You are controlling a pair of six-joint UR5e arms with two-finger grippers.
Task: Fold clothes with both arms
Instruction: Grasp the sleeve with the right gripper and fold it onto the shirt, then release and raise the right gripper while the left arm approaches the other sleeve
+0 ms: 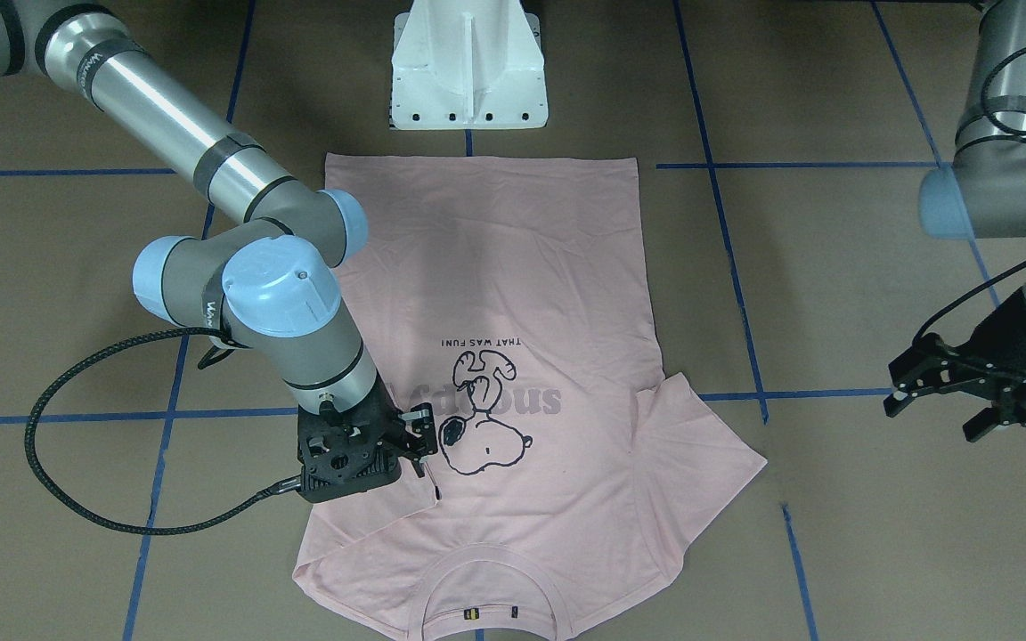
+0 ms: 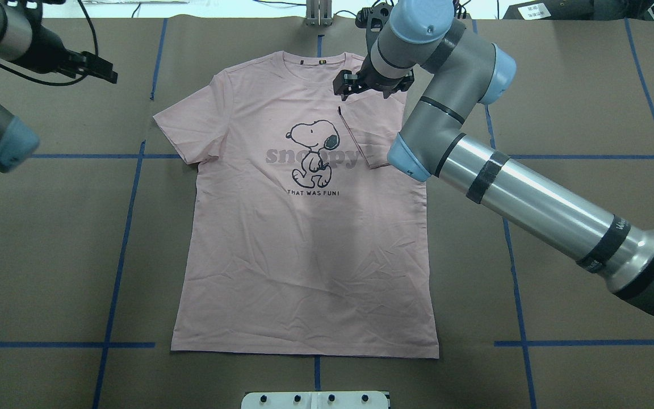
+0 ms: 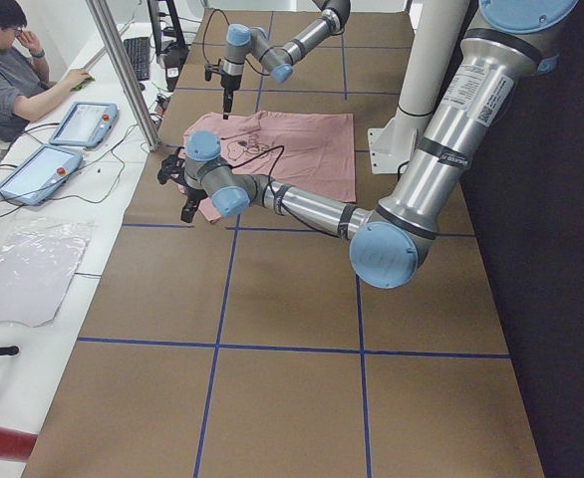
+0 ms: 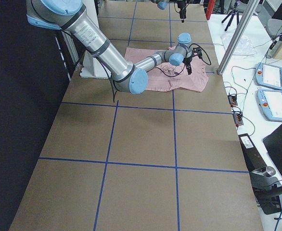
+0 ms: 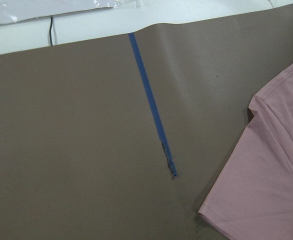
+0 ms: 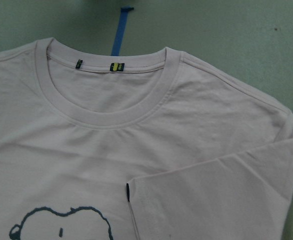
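Overhead exterior: my right claw (image 1: 422, 437) hangs parted, empty, over the folded-in sleeve (image 2: 373, 132) of the T-shirt (image 2: 304, 244) (near the far edge); my left claw (image 1: 932, 422) gapes empty by the far-left corner.

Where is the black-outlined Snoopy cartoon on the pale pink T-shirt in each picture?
Front-facing: Snoopy cartoon centre, upside down.
Overhead: upper centre.
Exterior left: tiny, upper left.
Exterior right: tiny, upper centre.
Left wrist: not in it.
Right wrist: head only, bottom left.
Landmark: folded-in pink sleeve beside him.
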